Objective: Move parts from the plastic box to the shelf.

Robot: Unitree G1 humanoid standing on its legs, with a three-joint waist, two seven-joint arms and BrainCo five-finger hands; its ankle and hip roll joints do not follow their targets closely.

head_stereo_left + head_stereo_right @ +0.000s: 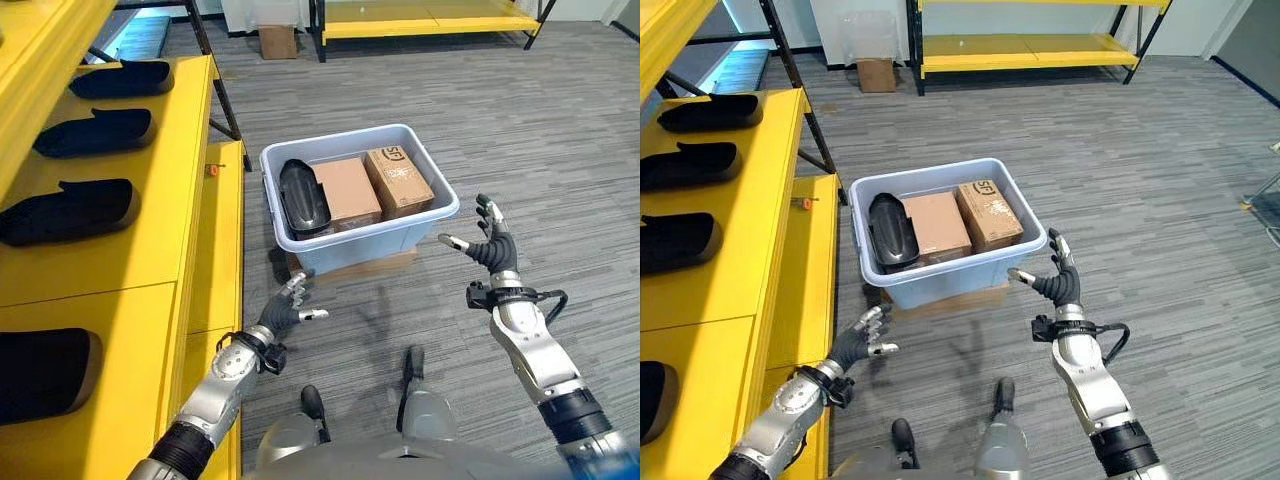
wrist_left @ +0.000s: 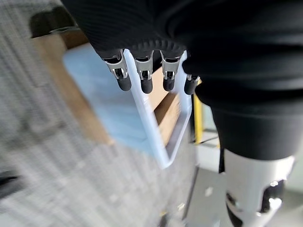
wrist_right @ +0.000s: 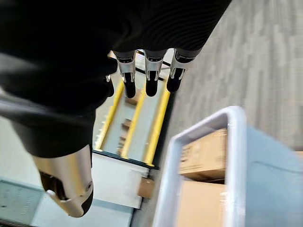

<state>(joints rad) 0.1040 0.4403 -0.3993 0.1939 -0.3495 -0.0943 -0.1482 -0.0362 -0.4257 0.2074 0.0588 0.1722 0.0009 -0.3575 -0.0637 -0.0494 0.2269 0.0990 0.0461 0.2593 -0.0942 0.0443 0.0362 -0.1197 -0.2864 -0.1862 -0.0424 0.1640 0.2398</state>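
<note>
On the yellow metal shelf [image 1: 150, 250] along the left edge of the frame, four black moulded plastic parts [image 1: 70, 210] already lie in a row — so the job looks partly done. At centre frame the pale blue plastic box [image 1: 420, 222] sits on the grey carpet floor [image 1: 560, 150], on what looks like flat cardboard. It holds one more black moulded part [image 1: 303, 197], standing against its left wall, and two brown cardboard cartons [image 1: 370, 185] beside it. At least that one part is left to move.

Left hand [image 1: 285, 312] at lower centre-left, just short of the box's near wall — fingers spread and relaxed, holding nothing, touching nothing. Right hand [image 1: 492, 243] at centre right, near the box's right corner, fingers spread too, empty, clear of the rim.
</note>
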